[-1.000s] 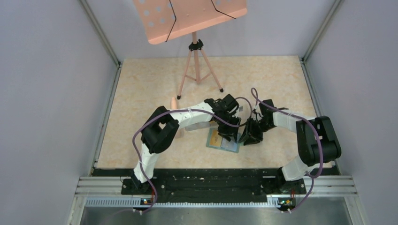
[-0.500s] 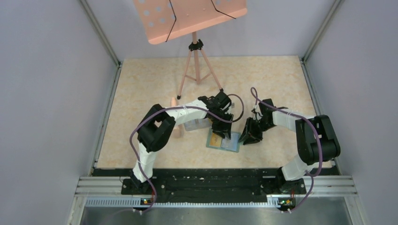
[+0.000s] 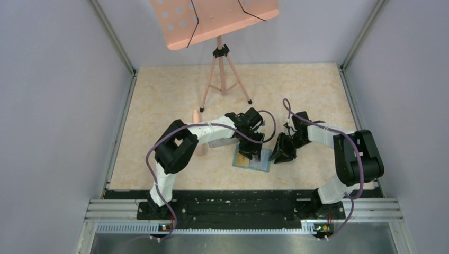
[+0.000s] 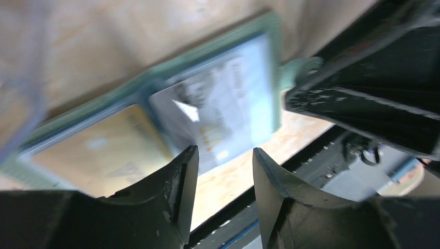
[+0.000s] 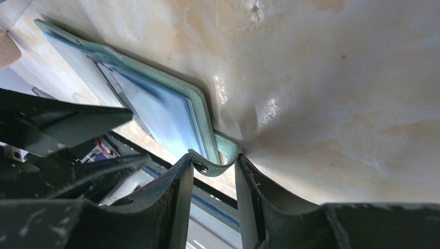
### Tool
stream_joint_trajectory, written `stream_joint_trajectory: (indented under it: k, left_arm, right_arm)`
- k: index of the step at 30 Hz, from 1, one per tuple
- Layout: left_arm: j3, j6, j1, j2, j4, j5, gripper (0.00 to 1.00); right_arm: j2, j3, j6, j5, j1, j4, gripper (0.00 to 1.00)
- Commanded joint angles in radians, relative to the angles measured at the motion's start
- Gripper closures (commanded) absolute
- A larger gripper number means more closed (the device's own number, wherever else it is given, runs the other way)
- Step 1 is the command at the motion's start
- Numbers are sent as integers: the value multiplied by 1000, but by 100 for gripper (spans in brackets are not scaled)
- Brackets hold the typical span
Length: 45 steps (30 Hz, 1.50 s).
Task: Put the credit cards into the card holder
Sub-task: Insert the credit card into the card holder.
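The left gripper [image 4: 222, 155] has been drawn back, jaws released, from the white-grey plastic card [image 4: 223, 104] lying on the open sage-green folding wallet [image 3: 260, 165]. The wallet's snap tab [image 5: 220, 155] is grasped in the jaws of the right gripper [image 5: 214, 168]. The card seems not fully tucked.

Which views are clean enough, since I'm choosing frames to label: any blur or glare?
Top view: evenly lit and sharp, though the wallet is tiny. Left wrist: smeared by blur, print on the white card unreadable. Right wrist: crisp wallet edge, bright glare patches on the table, fingers just dark silhouettes.
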Motion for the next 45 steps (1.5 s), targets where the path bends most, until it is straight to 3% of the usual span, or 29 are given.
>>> stream_joint_trajectory:
  k: [1,7,20,32,38,45]
  left_arm:
    - [-29,10,10,-97,-62,-186,50]
    - [-41,-10,16,-57,-34,-131,50]
    - [7,-23,-28,13,89,112,64]
    - [-86,-35,10,-126,69,-113,53]
    - [-116,-55,38,-124,77,-111,53]
    - [-95,-56,26,-50,94,-6,57]
  right_arm:
    - [-25,13,-17,-11,7,18,65]
    - [-33,8,-16,-14,6,16,65]
    - [-34,11,-16,-15,7,17,65]
    - [-34,5,-19,-15,7,13,65]
    - [-30,8,-22,-17,8,12,65]
    - [-24,10,-21,-17,8,13,65]
